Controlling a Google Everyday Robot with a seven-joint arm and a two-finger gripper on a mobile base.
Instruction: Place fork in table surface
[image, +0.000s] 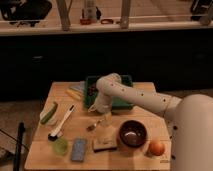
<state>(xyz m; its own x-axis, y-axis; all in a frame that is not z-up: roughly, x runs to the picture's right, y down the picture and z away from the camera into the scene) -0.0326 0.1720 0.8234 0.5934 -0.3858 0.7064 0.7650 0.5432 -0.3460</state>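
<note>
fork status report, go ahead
gripper low over table surface, beside fork. fork appears to lie on it. bowl nearby, not in the way.

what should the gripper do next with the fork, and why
Probably lift the gripper straight up, leaving the fork behind. The fork looks to be lying on the table surface in front of the green tray, between the brush and the dark bowl. The gripper is low, right beside it, so the placing seems done and only a clean retreat remains.
</note>
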